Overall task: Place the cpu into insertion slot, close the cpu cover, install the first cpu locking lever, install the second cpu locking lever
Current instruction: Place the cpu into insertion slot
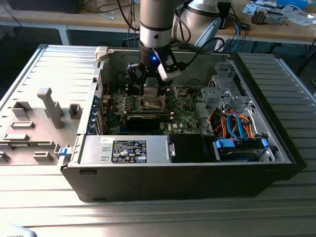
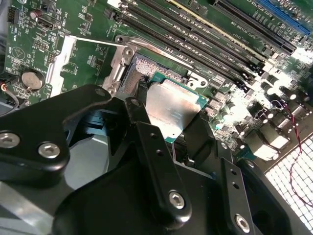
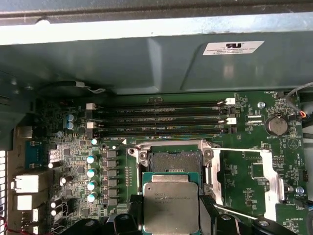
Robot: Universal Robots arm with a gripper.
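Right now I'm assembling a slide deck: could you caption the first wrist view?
The gripper holds the cpu by its edges, close beside the empty insertion slot on the green motherboard.

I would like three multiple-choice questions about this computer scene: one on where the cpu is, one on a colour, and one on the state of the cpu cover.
1. Where is the cpu relative to the insertion slot?
A) seated in it
B) held by the gripper, not yet in it
C) lying beneath it

2. What colour is the circuit board around the slot?
A) green
B) red
C) white

3. The cpu cover is:
A) shut over the slot
B) clamped in the gripper
C) swung open, off the slot

Key:
1 B, the gripper grips the chip while the recess lies bare.
2 A, the board is green in both wrist views.
3 C, the frame lies to the slot's side.
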